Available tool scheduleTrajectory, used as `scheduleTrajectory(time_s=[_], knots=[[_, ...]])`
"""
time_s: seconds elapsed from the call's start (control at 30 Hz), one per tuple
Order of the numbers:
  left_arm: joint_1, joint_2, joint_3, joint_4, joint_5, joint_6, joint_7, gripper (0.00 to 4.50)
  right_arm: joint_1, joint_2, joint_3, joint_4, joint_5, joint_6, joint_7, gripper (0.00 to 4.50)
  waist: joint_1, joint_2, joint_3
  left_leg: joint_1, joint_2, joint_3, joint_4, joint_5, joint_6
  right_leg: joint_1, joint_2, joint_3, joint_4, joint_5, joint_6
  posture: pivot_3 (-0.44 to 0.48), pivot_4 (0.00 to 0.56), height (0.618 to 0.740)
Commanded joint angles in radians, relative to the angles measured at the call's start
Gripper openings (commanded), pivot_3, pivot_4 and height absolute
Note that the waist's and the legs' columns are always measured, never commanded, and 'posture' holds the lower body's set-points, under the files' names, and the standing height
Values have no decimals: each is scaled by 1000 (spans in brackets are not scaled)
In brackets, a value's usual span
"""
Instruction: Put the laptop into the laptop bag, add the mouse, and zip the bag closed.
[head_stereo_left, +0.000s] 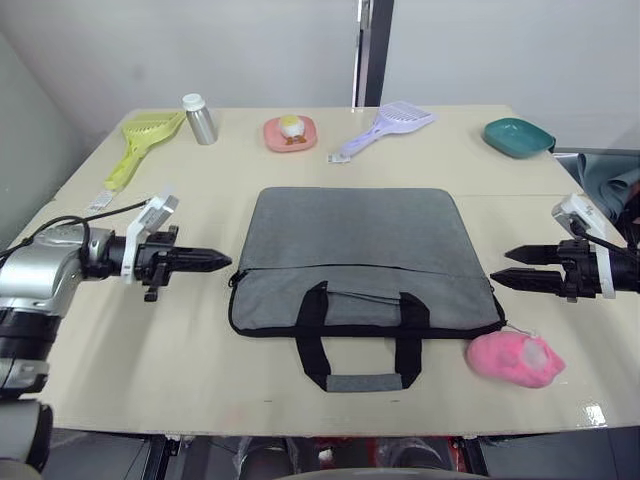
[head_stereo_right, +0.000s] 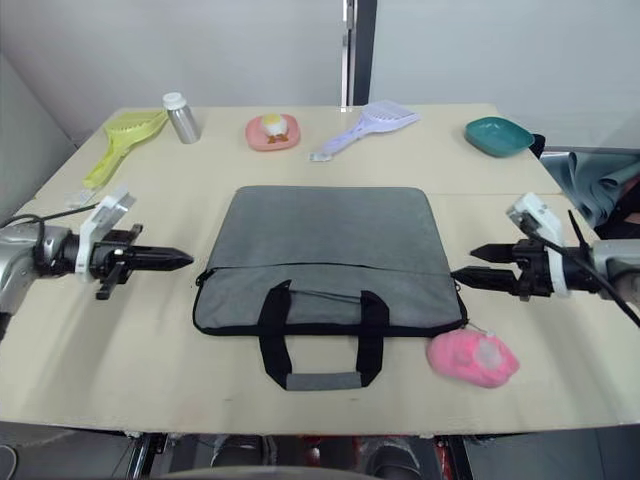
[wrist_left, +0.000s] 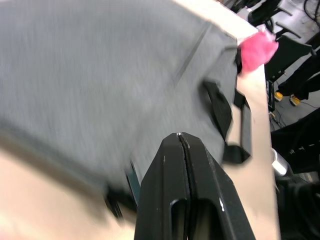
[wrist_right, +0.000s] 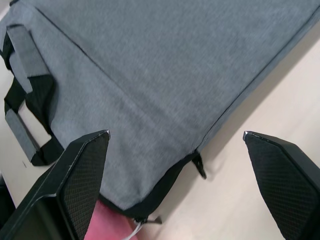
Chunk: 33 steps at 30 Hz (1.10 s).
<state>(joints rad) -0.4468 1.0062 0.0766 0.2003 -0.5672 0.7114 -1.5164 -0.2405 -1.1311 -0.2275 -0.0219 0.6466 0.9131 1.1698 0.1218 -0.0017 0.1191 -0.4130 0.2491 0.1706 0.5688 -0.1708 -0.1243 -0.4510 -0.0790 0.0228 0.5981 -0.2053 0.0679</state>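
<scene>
A flat grey fabric laptop bag (head_stereo_left: 358, 258) is laid in the middle of a pale table (head_stereo_left: 150, 340), its two black strap handles (head_stereo_left: 362, 340) spread toward the near edge and a black zipper line run across its face and round its trimmed edge. The bag is judged to be soft and limp, light to shift but likely to sag or fold if lifted by one corner; the strap handles or the zipper pull seen at its right near corner (wrist_right: 200, 166) are judged the best places to take hold. No laptop or white mouse can be made out; whether the laptop is already inside cannot be told. Just beside the bag's right near corner, a fluffy pink object (head_stereo_left: 514, 358) is seen. The left gripper (head_stereo_left: 210, 260) is held just off the bag's left edge, its fingers pressed together on nothing. The right gripper (head_stereo_left: 510, 268) is held just off the right edge, its fingers spread apart. Along the far side a yellow scoop (head_stereo_left: 140, 143), a metal bottle (head_stereo_left: 200, 119), a pink dish (head_stereo_left: 290, 133), a lilac scoop (head_stereo_left: 385, 127) and a teal bowl (head_stereo_left: 518, 137) are set out.
</scene>
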Motion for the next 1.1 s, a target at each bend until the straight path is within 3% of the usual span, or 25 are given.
scheduleTrajectory(time_s=[0.03,0.1,0.33,0.53,0.83,0.93,1.1], knots=[[19,29,40,-30,25,-24,46,538,7,-26,-21,17,-15,-25,24,4500,1,0,1,1,0,0,5,0,1,0,-1,1,3,0,-1,0,150,740],[38,34,46,-37,24,-26,55,1120,10,-35,-34,20,-16,-23,32,4500,-3,0,6,6,-1,2,11,-2,5,2,-2,5,11,-6,-10,0,150,740],[128,27,36,-78,-30,142,113,3638,108,-75,-93,-10,-16,-19,56,4500,-15,-2,15,29,-1,4,12,-3,1,19,-4,8,24,-6,-10,0,150,740],[55,-70,19,86,-40,304,201,3638,89,-46,-53,1,-24,-26,28,4500,-23,-1,15,28,-2,4,15,3,9,18,-4,9,28,-5,-10,0,150,740],[41,-180,-55,93,-24,337,235,3638,4,-7,37,80,-66,-42,20,4500,-19,-1,15,27,-2,3,17,5,11,18,-4,8,28,-6,-11,0,150,740],[27,-217,-24,111,-39,324,256,2792,-24,11,62,98,-79,-47,19,4500,-18,-1,15,27,-2,3,19,5,11,18,-5,9,30,-5,-11,0,150,740],[0,-225,11,141,-53,331,262,1018,-36,17,67,100,-81,-48,26,4500,-15,-1,16,26,-2,2,21,5,12,18,-5,9,32,-5,-11,0,150,740]])
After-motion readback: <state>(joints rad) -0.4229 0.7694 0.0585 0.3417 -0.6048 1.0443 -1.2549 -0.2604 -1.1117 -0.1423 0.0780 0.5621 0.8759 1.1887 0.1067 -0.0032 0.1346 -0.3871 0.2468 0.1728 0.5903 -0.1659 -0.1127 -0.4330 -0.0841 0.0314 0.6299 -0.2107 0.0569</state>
